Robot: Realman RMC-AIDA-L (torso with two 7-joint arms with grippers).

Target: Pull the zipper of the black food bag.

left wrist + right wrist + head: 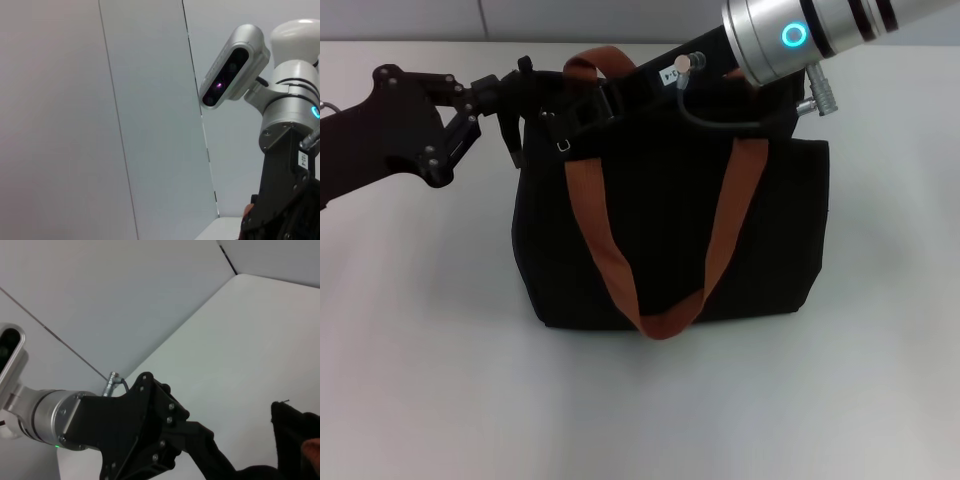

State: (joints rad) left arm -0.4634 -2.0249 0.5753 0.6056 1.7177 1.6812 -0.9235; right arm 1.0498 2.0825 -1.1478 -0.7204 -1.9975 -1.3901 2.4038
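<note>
1. The bag (670,235) stands upright at centre frame on the white table (420,380), one orange strap (660,320) hanging down its front.
2. Left gripper (520,110), upper left, is clenched on the bag's top corner.
3. Right gripper (650,75) is at the bag's top edge, upper centre; its grip cannot be told.
4. The zipper is not discernible.

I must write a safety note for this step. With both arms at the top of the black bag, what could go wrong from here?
1. The left gripper grips only the upper left corner of the boxy black fabric food bag; the fabric may slip out or the bag may tip.
2. The right gripper's tips are hard to make out against the black fabric, so it may miss the zipper.
3. The rust-orange webbing strap beside both arms could snag.
</note>
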